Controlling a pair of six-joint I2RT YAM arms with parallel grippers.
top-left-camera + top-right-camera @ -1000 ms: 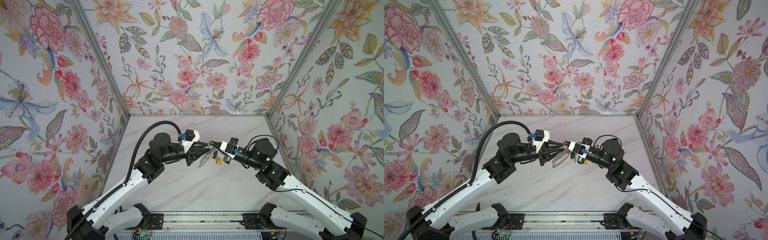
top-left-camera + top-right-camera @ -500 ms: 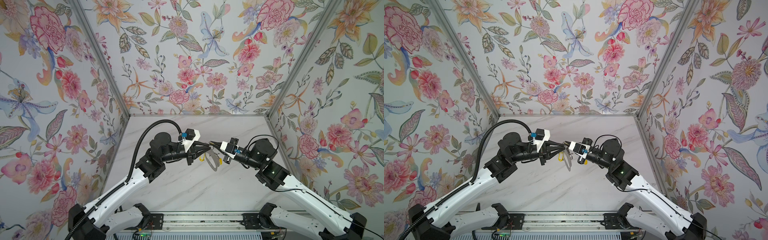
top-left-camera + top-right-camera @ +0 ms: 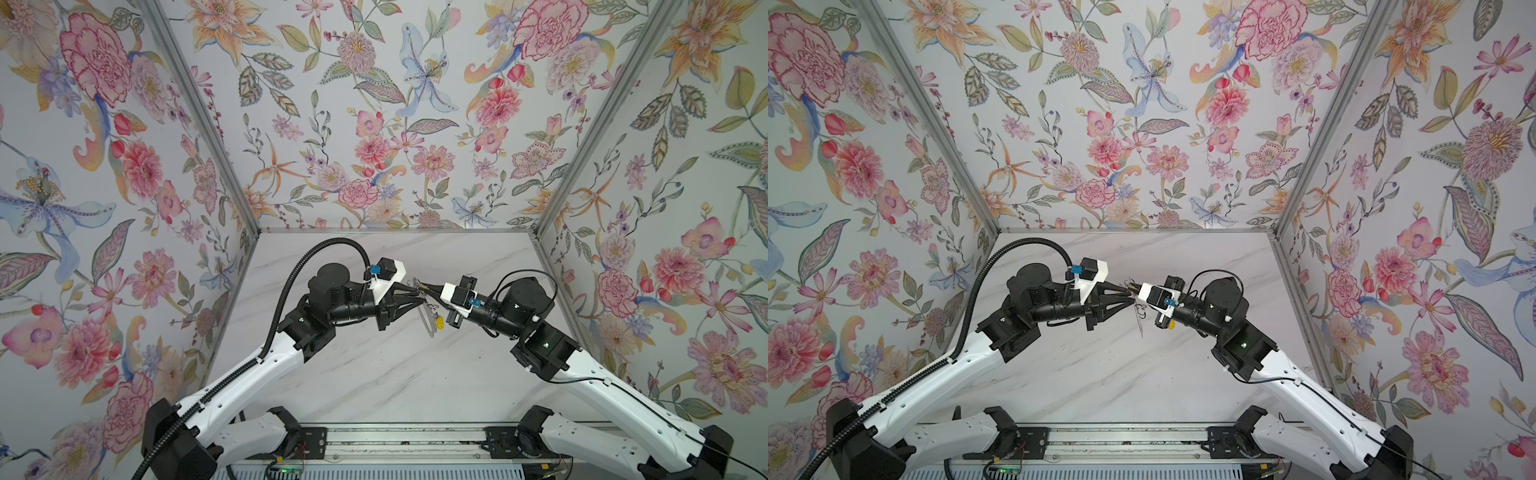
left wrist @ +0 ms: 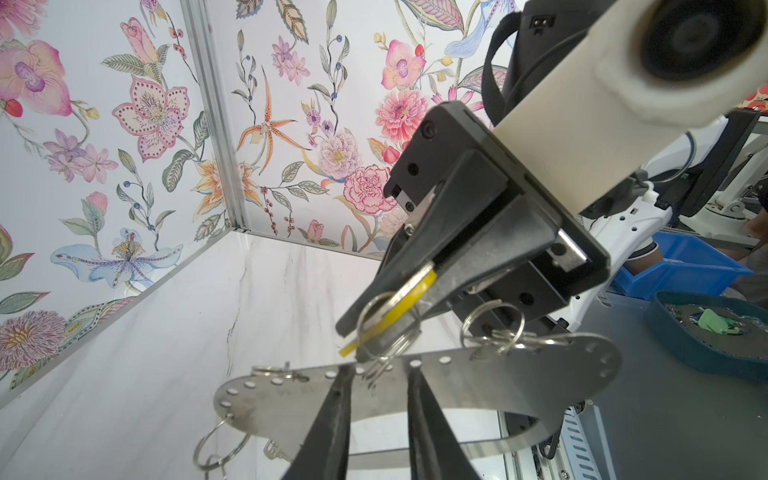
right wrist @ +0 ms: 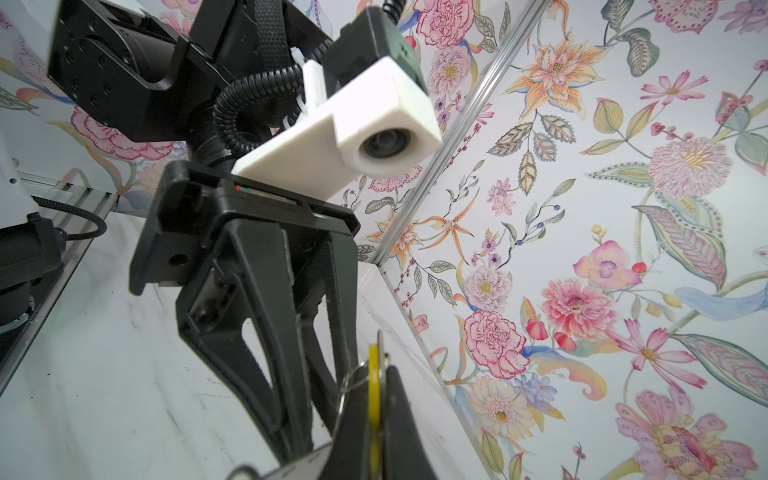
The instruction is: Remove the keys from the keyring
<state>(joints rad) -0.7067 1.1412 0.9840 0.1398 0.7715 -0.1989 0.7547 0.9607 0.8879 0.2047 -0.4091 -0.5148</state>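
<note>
Both grippers meet in mid-air above the middle of the marble table (image 3: 374, 374). My right gripper (image 5: 376, 399) is shut on a key with a yellow tag (image 5: 374, 390); the left wrist view shows the same tag (image 4: 399, 307) pinched flat between the black fingers. A split ring (image 4: 386, 353) links this key to the keyring (image 4: 478, 386), a flat grey metal strip with holes along its edge. The keyring (image 3: 428, 320) hangs below the fingertips. My left gripper (image 4: 380, 372) is open, its fingers either side of the split ring at the strip's edge. Another yellow tag (image 3: 438, 321) dangles beside the strip.
More split rings (image 4: 492, 328) and a small key (image 4: 276, 451) hang from the strip. Floral walls enclose the table on three sides, and a metal rail (image 3: 395, 440) runs along the front. A blue bin (image 4: 685, 266) and a dark tray (image 4: 706, 332) sit outside the cell.
The hanging keyring has swung a little to the right. The left fingers narrowed and spread again. Both arms have hardly moved.
</note>
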